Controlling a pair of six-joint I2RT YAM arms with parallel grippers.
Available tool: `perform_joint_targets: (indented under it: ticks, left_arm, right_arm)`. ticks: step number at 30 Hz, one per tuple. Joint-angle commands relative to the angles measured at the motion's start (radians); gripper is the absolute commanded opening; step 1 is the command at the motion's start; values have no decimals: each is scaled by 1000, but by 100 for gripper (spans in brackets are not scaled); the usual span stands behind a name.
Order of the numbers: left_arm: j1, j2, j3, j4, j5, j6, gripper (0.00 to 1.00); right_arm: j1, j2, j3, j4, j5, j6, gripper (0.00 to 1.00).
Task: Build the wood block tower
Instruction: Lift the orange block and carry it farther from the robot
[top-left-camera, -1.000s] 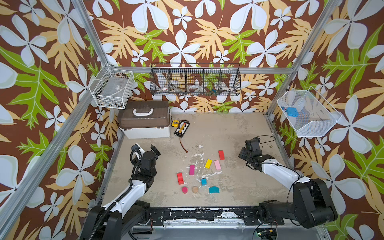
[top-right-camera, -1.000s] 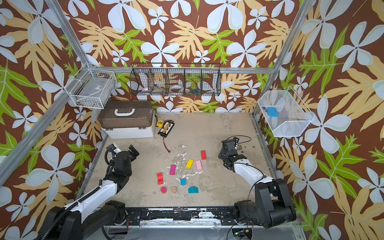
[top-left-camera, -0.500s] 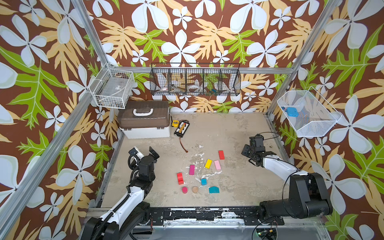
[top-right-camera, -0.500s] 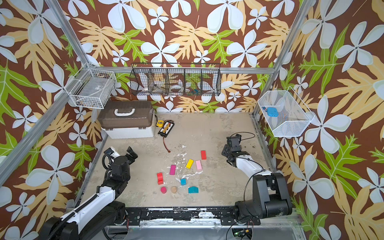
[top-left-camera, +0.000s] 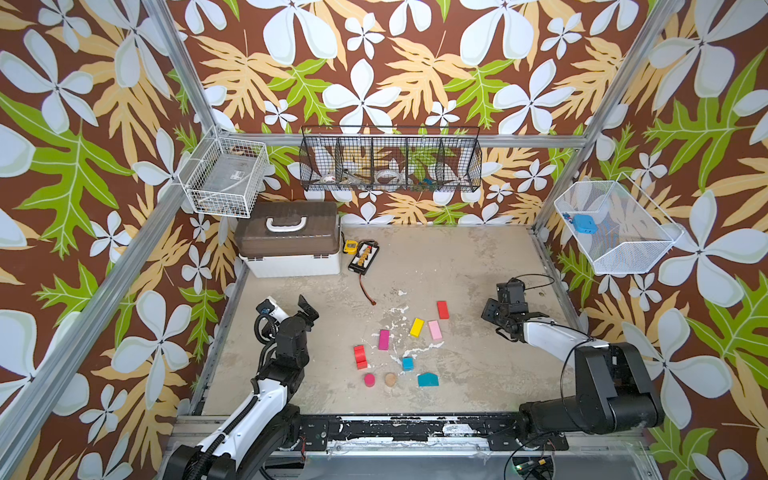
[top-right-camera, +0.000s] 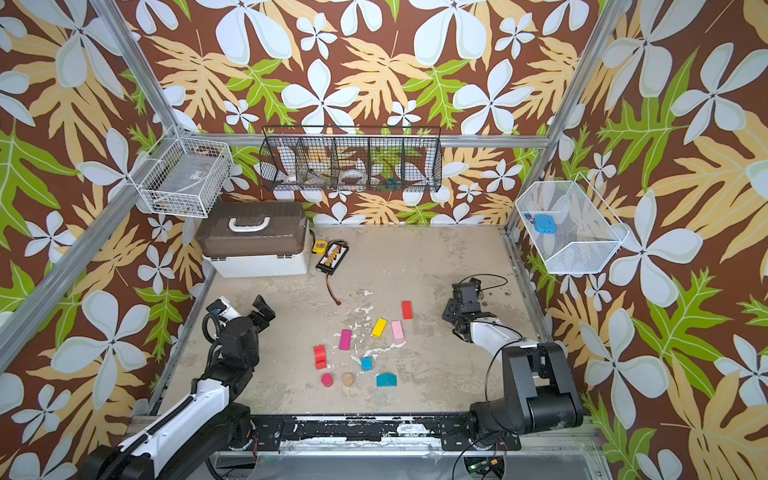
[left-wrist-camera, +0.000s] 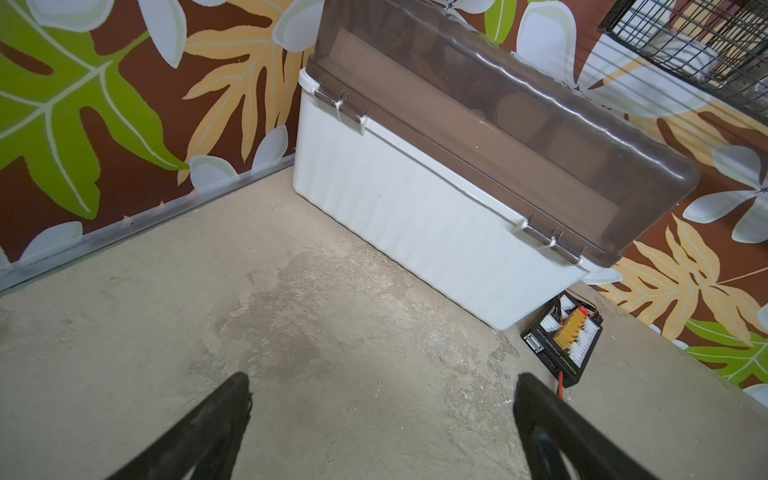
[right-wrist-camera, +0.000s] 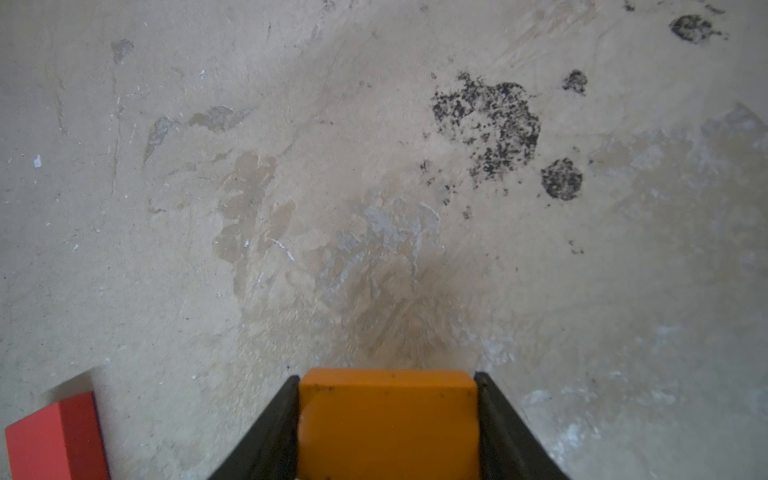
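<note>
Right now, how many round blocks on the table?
2: a pink cylinder and a tan cylinder, side by side at the front, left of the teal block. None seem hidden.

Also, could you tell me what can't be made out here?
The orange block: right wrist view, partly cut off by the picture edge, sides covered by the fingers of the right gripper; in both top views the gripper hides it.
The red block: right wrist view, cut off at the picture corner.
Inside the box: the tinted lid obscures it, left wrist view.
Inside the wire basket: too small, both top views.
</note>
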Motion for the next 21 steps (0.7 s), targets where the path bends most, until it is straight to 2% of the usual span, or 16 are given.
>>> perform_joint_targets:
  ticks: [1, 3, 6, 9, 13, 21]
  left_arm:
    - [1, 21, 15, 30, 5, -5, 100]
    - [0, 46, 29, 28, 8, -4, 100]
    - [1, 72, 47, 19, 9, -4, 100]
    - [1, 76, 48, 19, 8, -4, 100]
    - [0, 64, 40, 25, 10, -4, 100]
    - [0, 59, 37, 31, 15, 1, 100]
  right_arm:
    - [9, 32, 23, 35, -17, -9, 48]
    - [43, 64, 55, 31, -5, -25, 48]
    - [121, 123, 123, -4, 72, -54, 51]
    - [160, 194, 186, -29, 79, -80, 52]
    - [166, 267, 254, -55, 62, -100, 52]
    - [166, 303, 279, -71, 42, -107, 63]
